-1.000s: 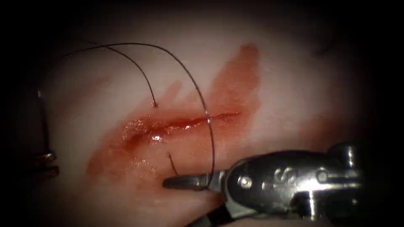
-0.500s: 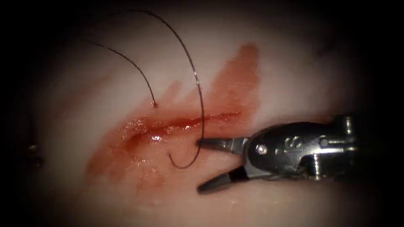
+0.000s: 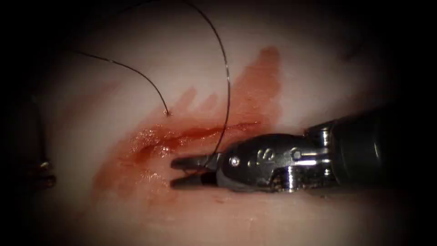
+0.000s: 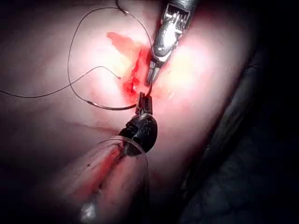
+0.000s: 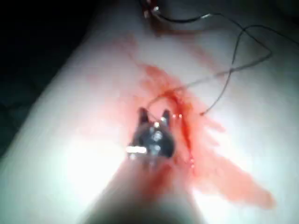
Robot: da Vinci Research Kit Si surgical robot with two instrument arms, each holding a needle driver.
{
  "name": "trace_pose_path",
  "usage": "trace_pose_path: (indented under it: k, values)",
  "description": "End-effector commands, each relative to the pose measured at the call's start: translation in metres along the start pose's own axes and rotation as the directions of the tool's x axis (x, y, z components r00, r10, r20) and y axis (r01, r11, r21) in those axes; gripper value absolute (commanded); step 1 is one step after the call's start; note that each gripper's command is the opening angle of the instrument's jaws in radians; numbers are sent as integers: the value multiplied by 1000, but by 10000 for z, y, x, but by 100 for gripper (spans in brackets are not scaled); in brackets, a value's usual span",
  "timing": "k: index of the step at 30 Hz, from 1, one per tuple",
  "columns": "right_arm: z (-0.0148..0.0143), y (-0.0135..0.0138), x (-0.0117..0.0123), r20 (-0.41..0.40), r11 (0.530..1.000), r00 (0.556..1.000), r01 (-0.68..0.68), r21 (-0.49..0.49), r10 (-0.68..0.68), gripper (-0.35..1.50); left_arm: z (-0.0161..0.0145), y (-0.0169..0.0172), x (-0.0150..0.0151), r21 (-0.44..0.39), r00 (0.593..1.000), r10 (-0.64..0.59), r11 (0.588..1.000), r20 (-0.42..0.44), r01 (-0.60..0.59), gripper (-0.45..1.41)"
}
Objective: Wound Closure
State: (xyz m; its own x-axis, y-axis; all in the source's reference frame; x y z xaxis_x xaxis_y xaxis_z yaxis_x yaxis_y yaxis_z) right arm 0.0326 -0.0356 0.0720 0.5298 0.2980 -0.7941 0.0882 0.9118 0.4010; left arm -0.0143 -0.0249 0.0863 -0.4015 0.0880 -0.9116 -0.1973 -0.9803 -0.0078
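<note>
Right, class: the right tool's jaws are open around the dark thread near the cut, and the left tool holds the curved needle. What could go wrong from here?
1. The right arm's silver needle driver has its jaws open astride the thin dark thread, close over the red-stained pork tissue by the cut. Closing carelessly might fray the thread or pinch the tissue.
2. The loose thread loop could snag the curved dark needle, which is outside the tissue and gripped near one end by the left arm's dark tool.

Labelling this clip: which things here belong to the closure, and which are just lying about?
In use: left end effector, shut on needle near one end, outside the tissue, left of cut; right end effector, open, holding nothing, at thread.
Lying about: red fluid.
</note>
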Motion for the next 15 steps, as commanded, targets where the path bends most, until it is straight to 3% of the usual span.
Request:
trace_pose_path:
  k: [1, 9, 15]
  values:
    - [7, -4, -1, -2, 1000, 1000, 0, 20, 0, -35, 7, 6, -3, -2, 1000, -2, 1000, -1, 2, -45]
    - [-10, -15, 4, 30, 997, 1000, -1, 76, -2, -35, 7, 7, -4, -4, 1000, -1, 1000, -2, 1, -45]
    - [-23, -40, 20, 30, 987, 999, 6, 163, -11, -35, 8, 7, -5, -4, 1000, 0, 1000, -6, 0, -45]
